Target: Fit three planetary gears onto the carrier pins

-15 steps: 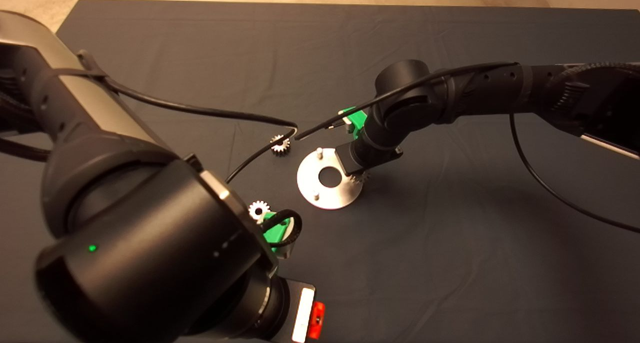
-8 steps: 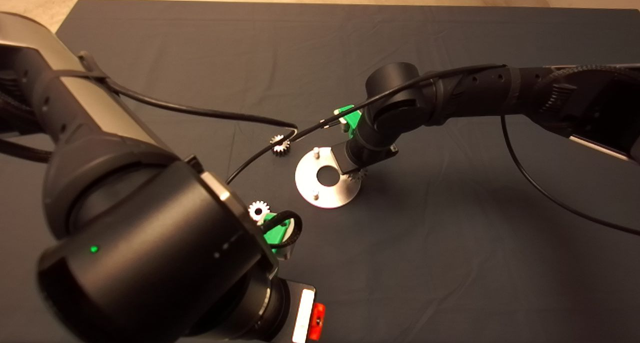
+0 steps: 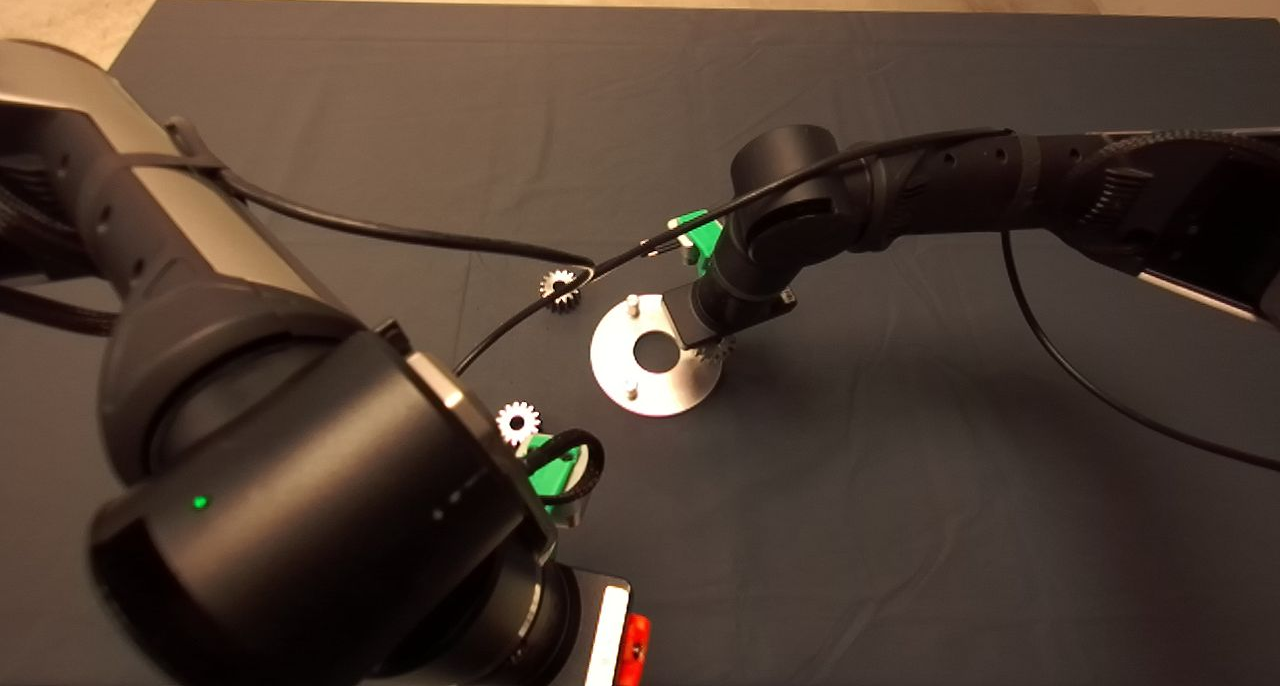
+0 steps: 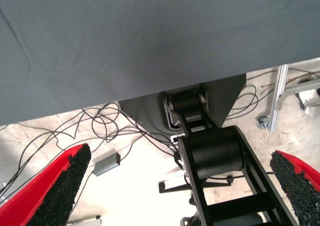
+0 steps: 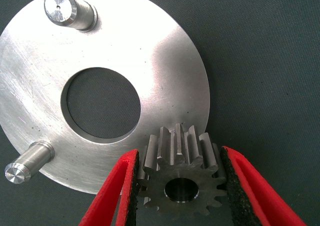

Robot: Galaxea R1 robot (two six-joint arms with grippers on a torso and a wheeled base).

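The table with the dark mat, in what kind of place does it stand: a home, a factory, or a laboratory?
Most likely a robotics laboratory or test bench. The dark mat holds only a shiny carrier disc and small gears; the right gripper grips one gear. Under the table, the left wrist view shows loose cables on a bare floor.

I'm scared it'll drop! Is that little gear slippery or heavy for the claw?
Probably heavy for its size: the gear looks like solid metal. Its smooth teeth could slip, but the right claw grips it with rough black pads. On its edge, it would likely roll.
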